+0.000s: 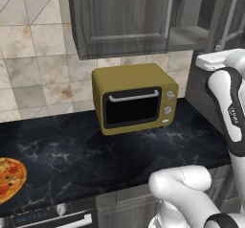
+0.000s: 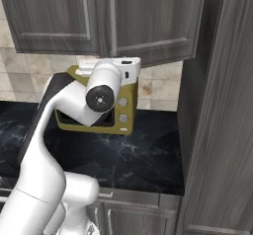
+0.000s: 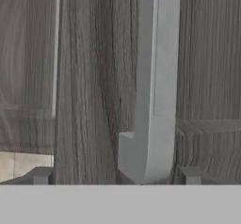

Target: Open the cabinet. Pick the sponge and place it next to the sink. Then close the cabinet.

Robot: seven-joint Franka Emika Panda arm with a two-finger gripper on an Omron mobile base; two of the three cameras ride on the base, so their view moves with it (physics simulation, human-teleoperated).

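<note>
Pincer (image 3: 115, 178) stands with fingers apart, holding nothing; the silver handle (image 3: 157, 82) of the cabinet (image 3: 94, 77) rises between its tips, just ahead. Doors look shut, so I judge opening, sponge and closing all remain.

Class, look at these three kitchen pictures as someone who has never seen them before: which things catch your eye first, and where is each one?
The mustard-yellow microwave stands out at the back of the black marble counter, under the dark grey cabinet. In the hand view, a silver bar handle on that cabinet looms very close, with the open gripper straddling its lower end. A pizza lies at the counter's left edge.
</note>
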